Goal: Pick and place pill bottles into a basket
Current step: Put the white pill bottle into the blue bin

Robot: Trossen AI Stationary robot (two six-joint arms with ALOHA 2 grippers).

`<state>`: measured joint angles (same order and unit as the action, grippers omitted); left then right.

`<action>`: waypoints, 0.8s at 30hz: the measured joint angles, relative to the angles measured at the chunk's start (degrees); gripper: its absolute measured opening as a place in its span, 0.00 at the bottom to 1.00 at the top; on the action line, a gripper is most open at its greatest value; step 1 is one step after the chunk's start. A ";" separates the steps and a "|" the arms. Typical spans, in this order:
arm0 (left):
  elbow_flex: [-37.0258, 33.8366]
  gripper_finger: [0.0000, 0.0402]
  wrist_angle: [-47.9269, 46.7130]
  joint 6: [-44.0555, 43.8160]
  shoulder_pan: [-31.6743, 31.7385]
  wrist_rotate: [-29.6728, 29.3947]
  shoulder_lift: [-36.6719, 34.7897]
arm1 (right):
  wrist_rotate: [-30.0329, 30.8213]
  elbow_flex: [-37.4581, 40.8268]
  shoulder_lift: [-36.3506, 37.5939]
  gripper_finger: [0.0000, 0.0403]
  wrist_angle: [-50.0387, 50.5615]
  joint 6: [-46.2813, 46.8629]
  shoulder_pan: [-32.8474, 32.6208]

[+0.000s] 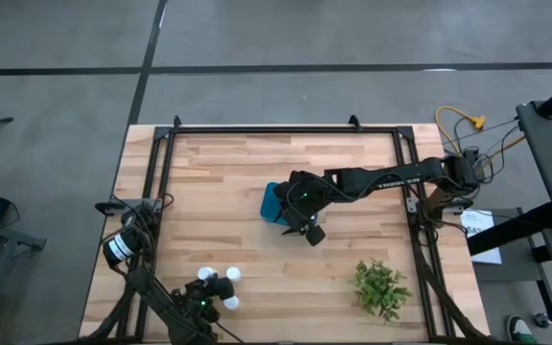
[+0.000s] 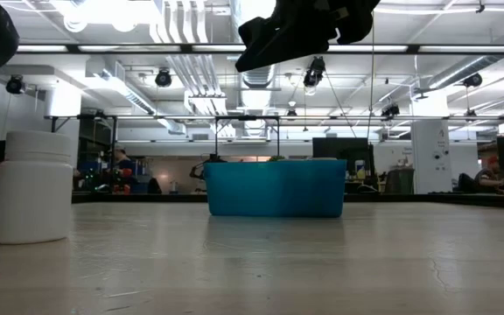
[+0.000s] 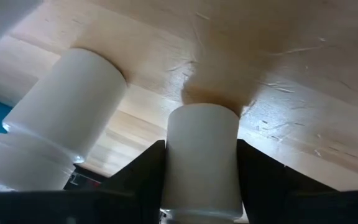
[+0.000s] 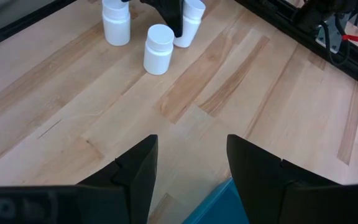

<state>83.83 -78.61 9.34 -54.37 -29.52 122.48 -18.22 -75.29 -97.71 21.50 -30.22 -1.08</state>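
Observation:
Three white pill bottles [image 1: 230, 287] stand upright on the wooden table near its near edge; they also show in the right wrist view [image 4: 159, 48]. My left gripper [image 1: 207, 290] is down among them, shut on one bottle [image 3: 202, 155], with another bottle [image 3: 61, 137] close beside it. The teal-blue basket [image 1: 272, 202] sits at the table's middle and also shows in the low view [image 2: 276, 188]. My right gripper [image 4: 191, 174] hovers open and empty above the basket's near-right side [image 1: 307, 228]. The arm hides the inside of the basket. My left gripper pinches the bottle's round side wall [image 3: 173, 174] between its two fingers, one on each side, below the cap. The fingers come in at a slant from above, across the bottle's side. The bottle stays upright with its base [image 3: 204, 111] at the table top.
A green leafy plant [image 1: 381, 287] lies at the near right of the table. A black frame [image 1: 286, 129] runs along the table's far and side edges. Bare wood lies between the bottles and the basket.

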 joint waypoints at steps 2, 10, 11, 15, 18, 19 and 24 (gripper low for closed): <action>0.02 0.37 0.21 -0.09 -0.07 -1.07 0.00 | 0.00 -0.01 0.00 0.45 0.02 0.02 0.00; 2.59 0.37 -2.71 -5.74 -0.13 -4.12 -0.04 | 0.00 0.00 0.00 0.45 0.02 0.02 0.00; 2.90 0.37 -3.76 -6.84 -0.18 -4.18 -0.07 | 0.00 0.00 0.00 0.45 0.02 0.00 0.00; 4.34 0.37 -9.81 -12.57 -0.54 -4.19 -0.12 | 0.02 0.00 0.00 0.45 -0.01 -0.20 0.00; 5.15 0.37 -11.22 -16.49 -0.80 -4.27 -0.52 | 0.02 0.00 0.00 0.45 -0.48 -0.24 0.00; 5.18 0.37 -11.02 -17.60 -0.90 -4.33 -0.95 | 0.02 0.00 0.00 0.45 -0.70 -0.29 0.00; 5.70 0.37 -11.45 -26.78 -1.03 -7.71 -3.77 | 0.04 0.00 0.00 0.45 -1.14 -0.85 0.00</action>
<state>89.54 -90.06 -17.44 -55.40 -37.23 118.71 -18.17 -75.29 -97.71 20.36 -31.07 -1.08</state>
